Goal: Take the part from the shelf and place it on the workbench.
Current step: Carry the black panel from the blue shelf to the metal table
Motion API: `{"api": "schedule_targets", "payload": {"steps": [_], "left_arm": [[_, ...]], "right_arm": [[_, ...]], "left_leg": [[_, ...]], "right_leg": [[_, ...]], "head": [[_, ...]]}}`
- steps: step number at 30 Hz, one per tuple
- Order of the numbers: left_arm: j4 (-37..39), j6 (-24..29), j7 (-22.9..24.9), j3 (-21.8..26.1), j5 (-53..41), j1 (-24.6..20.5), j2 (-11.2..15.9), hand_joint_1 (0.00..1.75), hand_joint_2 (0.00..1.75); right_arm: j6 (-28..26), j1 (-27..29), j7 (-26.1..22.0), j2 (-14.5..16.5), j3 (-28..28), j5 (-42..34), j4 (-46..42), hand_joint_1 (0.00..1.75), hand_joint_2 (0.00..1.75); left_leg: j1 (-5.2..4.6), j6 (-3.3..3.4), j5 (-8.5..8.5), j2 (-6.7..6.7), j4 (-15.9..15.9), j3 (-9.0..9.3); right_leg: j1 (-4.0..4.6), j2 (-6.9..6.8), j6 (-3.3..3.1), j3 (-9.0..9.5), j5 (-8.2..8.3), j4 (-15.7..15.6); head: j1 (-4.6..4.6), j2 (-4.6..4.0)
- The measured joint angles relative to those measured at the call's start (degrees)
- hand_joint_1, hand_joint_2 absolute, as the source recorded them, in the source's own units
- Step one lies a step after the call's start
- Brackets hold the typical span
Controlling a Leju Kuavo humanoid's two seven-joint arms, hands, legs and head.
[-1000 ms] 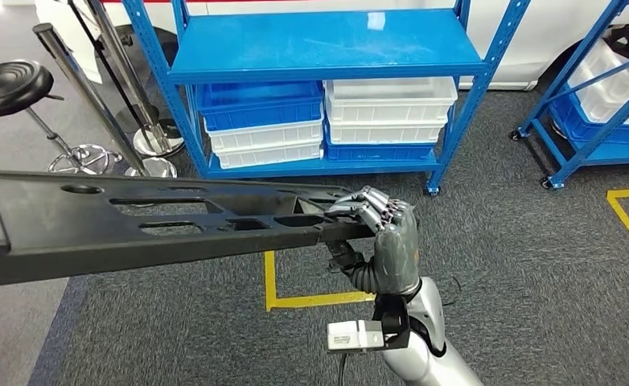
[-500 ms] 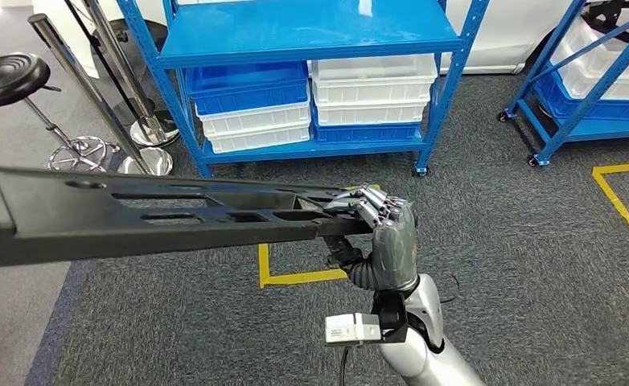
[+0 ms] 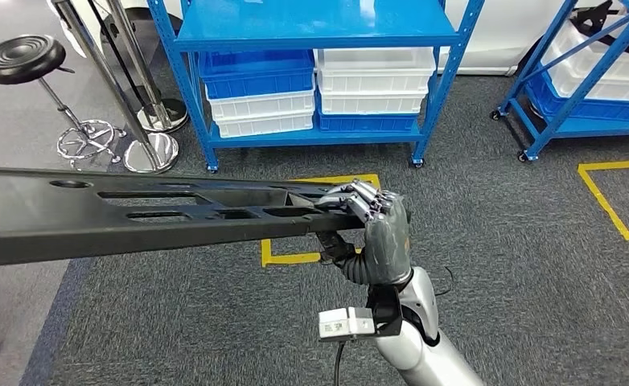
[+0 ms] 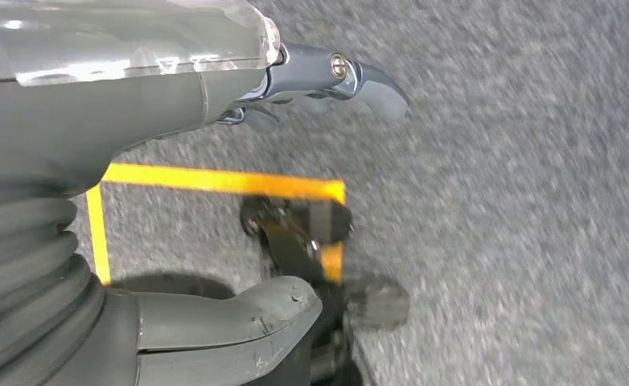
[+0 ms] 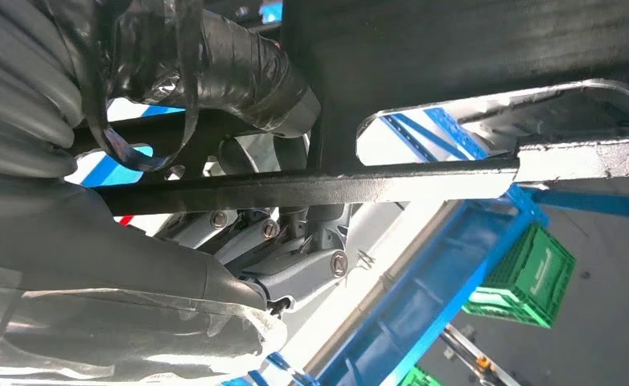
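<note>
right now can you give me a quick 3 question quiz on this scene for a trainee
1. True or false: the right hand grips one end of the long black part.
2. What lies on the lower level of the blue shelf? A) stacked blue and white bins B) cardboard boxes C) tyres
3. Fill in: the yellow floor marking runs across grey ____.

Key
1. True; its fingers wrap over the part's end.
2. A; the stacked bins are there.
3. Carpet.
</note>
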Motion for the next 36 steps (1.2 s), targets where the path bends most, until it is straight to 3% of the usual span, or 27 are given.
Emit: {"api": "schedule_targets", "payload": {"steps": [1,2,3,4,6,8,10,12,13,14,16,17,18,19,20,22,24,30,32,33,34,36], "left_arm": [[0.0,0.0,0.0,0.0,0.0,-0.1,0.0,0.0,1.75],[0.0,0.0,0.0,0.0,0.0,-0.1,0.0,0.0,1.75],[0.0,0.0,0.0,0.0,0.0,-0.1,0.0,0.0,1.75],[0.0,0.0,0.0,0.0,0.0,-0.2,0.0,0.0,1.75],[0.0,-0.1,-0.1,0.1,0.0,-0.2,0.0,0.0,1.75],[0.0,-0.2,-0.7,0.1,-0.1,-0.2,-0.1,0.0,1.75],[0.0,-0.2,-1.3,0.1,-0.3,-0.3,-0.1,0.0,1.75],[0.0,-0.1,-1.5,0.1,-0.4,-0.3,-0.1,0.0,1.75],[0.0,0.0,-1.5,0.1,-0.5,-0.3,-0.1,0.0,1.75],[0.0,0.1,-1.5,0.1,-0.6,-0.3,-0.1,0.0,1.75],[0.0,0.1,-1.5,0.1,-0.7,-0.3,-0.1,0.0,1.75],[0.0,0.1,-1.5,0.1,-0.7,-0.3,-0.1,0.0,1.75],[0.0,0.1,-1.5,0.1,-0.7,-0.3,-0.1,0.0,1.75],[0.0,0.1,-1.5,0.1,-0.7,-0.3,0.0,0.0,1.75],[0.0,0.1,-1.5,0.1,-0.7,-0.3,0.0,0.0,1.75],[0.0,0.2,-1.5,0.1,-0.7,-0.3,0.1,0.0,1.75],[0.0,0.3,-1.6,0.1,-0.7,-0.4,0.1,0.0,1.75],[0.0,0.3,-1.6,0.1,-0.7,-0.4,0.1,0.0,1.75],[0.0,0.3,-1.7,0.1,-0.7,-0.4,0.1,0.0,1.75],[0.0,0.4,-1.8,0.1,-0.8,-0.4,0.1,0.0,1.75],[0.0,0.5,-1.9,0.1,-0.9,-0.4,0.1,0.0,1.75],[0.0,0.6,-2.0,0.1,-1.1,-0.5,0.1,0.0,1.75]], "right_arm": [[0.2,-0.3,0.1,0.0,0.0,-0.1,0.1,1.75,1.75],[0.3,-0.4,0.2,0.0,0.0,-0.2,0.1,1.75,1.75],[0.4,-0.5,0.2,0.0,0.0,-0.3,0.2,1.75,1.75],[0.4,-0.6,0.3,0.0,0.0,-0.3,0.2,1.75,1.75],[0.5,-0.8,0.4,0.0,0.0,-0.3,0.3,1.75,1.75],[1.1,-1.2,0.4,0.1,0.0,0.1,0.3,1.75,1.75],[1.9,-1.5,0.1,0.1,0.0,0.8,0.3,1.75,1.75],[2.5,-1.5,-0.2,0.1,0.0,1.3,0.3,1.75,1.75],[2.7,-1.6,-0.2,0.1,0.0,1.5,0.3,1.75,1.75],[2.9,-1.6,-0.2,0.2,0.0,1.6,0.3,1.75,1.75],[3.1,-1.6,-0.3,0.2,0.0,1.8,0.3,1.75,1.75],[3.1,-1.6,-0.4,0.2,0.0,1.9,0.3,1.75,1.75],[3.1,-1.6,-0.4,0.2,0.0,2.0,0.3,1.75,1.75],[3.1,-1.6,-0.4,0.2,0.0,2.0,0.3,1.75,1.75],[3.1,-1.6,-0.5,0.2,0.0,2.1,0.3,1.75,1.75],[3.1,-1.6,-0.5,0.2,0.0,2.4,0.3,1.75,1.75],[3.1,-1.7,-0.6,0.2,0.0,2.6,0.3,1.75,1.75],[3.1,-1.7,-0.6,0.2,0.0,2.8,0.3,1.75,1.75],[3.4,-1.7,-0.7,0.2,0.0,2.8,0.3,1.75,1.75],[3.7,-1.7,-0.8,0.2,0.0,2.6,0.3,1.75,1.75],[4.2,-1.7,-1.0,0.2,0.0,2.3,0.3,1.75,1.75],[5.0,-1.7,-1.2,0.2,0.0,1.4,0.3,1.75,1.75]], "left_leg": [[-0.09,0.25,0.8,0.05,0.2,-1.15],[-0.18,0.28,1.55,0.07,0.5,-2.33],[-0.25,0.25,2.24,0.09,0.8,-3.51],[-0.29,0.15,2.85,0.1,1.3,-4.77],[-0.32,-0.13,3.67,0.1,2.3,-6.95],[-0.45,-0.59,4.21,0.04,3.4,-8.46],[-0.5,-1.27,4.87,0.03,3.8,-9.07],[-0.38,-2.02,5.24,-0.09,4.0,-9.5],[-0.31,-2.41,4.38,-0.2,4.7,-9.97],[-0.19,-2.81,2.57,-0.31,6.4,-10.74],[0.22,-3.62,-2.45,-0.39,13.1,-13.02],[0.44,-3.95,-4.11,-0.38,16.7,-14.03],[0.64,-4.22,-4.53,-0.38,19.0,-14.42],[0.81,-4.43,-3.8,-0.37,19.2,-13.78],[0.98,-4.59,-2.29,-0.36,17.2,-12.01],[1.15,-4.67,0.17,-0.44,9.2,-6.7],[0.96,-4.43,0.53,-0.7,4.0,-3.58],[0.76,-4.18,0.35,-0.87,3.3,-3.32],[0.72,-3.78,0.33,-0.84,3.3,-3.53],[0.79,-3.02,0.57,-0.76,3.0,-3.7],[0.69,-2.17,0.85,-0.46,2.9,-4.05],[0.43,-0.78,1.38,0.49,2.8,-4.54]], "right_leg": [[-0.05,0.03,0.08,-0.72,-2.95,3.9],[-0.08,0.03,0.21,-1.15,-4.38,7.6],[-0.11,0.03,0.32,-1.09,-4.34,10.3],[-0.12,0.03,0.37,-0.23,-2.97,11.3],[-0.09,0.0,0.13,4.38,-0.22,7.4],[0.17,-0.08,-0.45,11.01,-1.96,-1.4],[0.51,-0.12,-0.96,14.18,-4.29,-6.7],[0.37,-0.19,-1.54,13.73,-3.62,-7.2],[0.21,-0.26,-1.93,13.35,-3.07,-7.3],[0.04,-0.34,-2.26,12.88,-2.49,-7.5],[-0.02,-0.4,-2.58,11.82,-1.61,-7.4],[-0.02,-0.41,-2.54,11.3,-1.24,-7.4],[-0.05,-0.41,-2.43,10.82,-0.95,-7.3],[-0.11,-0.41,-2.29,10.43,-0.74,-7.2],[-0.22,-0.4,-2.15,10.12,-0.61,-7.0],[-0.35,-0.38,-1.72,9.66,-0.54,-6.5],[-0.3,-0.36,-1.22,9.29,-0.47,-6.1],[-0.21,-0.35,-0.96,9.12,-0.35,-6.0],[-0.2,-0.33,-0.57,9.06,-0.1,-6.1],[-0.22,-0.27,-0.24,8.46,-0.97,-4.9],[-0.23,-0.19,0.1,6.38,-2.77,-0.6],[-0.07,-0.58,0.02,5.11,-3.36,2.6]], "head": [[0.01,0.0],[0.01,0.01],[0.0,0.0],[0.0,0.0],[0.0,0.0],[-0.02,0.0],[-0.03,0.0],[-0.03,0.0],[-0.03,-0.01],[-0.03,-0.01],[-0.04,-0.01],[-0.04,-0.01],[-0.04,-0.01],[-0.04,-0.01],[-0.04,-0.01],[-0.04,-0.01],[-0.04,-0.01],[-0.03,-0.01],[-0.02,0.0],[-0.02,-0.01],[-0.01,0.0],[-0.01,-0.01]]}}
